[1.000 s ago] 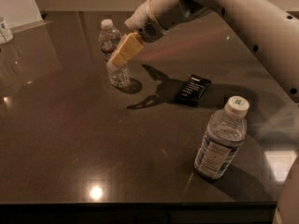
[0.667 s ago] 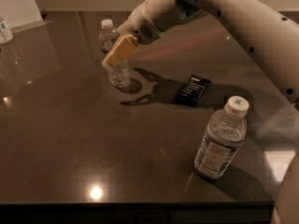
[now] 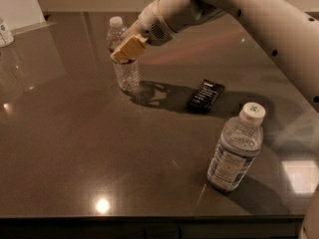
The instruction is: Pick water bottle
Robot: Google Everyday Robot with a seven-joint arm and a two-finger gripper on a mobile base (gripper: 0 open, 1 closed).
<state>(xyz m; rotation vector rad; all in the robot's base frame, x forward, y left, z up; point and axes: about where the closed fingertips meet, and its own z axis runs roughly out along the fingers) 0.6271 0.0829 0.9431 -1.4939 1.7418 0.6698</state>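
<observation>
Two plastic bottles stand on one dark table (image 3: 75, 148): one slim water bottle (image 3: 127, 74) left of and beyond the single black packet (image 3: 205, 96), and one stouter bottle (image 3: 235, 156) nearer than that packet. One white robot arm (image 3: 259, 19) carries one gripper (image 3: 128, 49), held against the water bottle, left of the packet. One labelled container (image 3: 4, 33) sits far left.

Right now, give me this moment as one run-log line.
claw: against water bottle, upper part | water bottle: upright on table | lift: not yet | nearby: black packet, stouter bottle
</observation>
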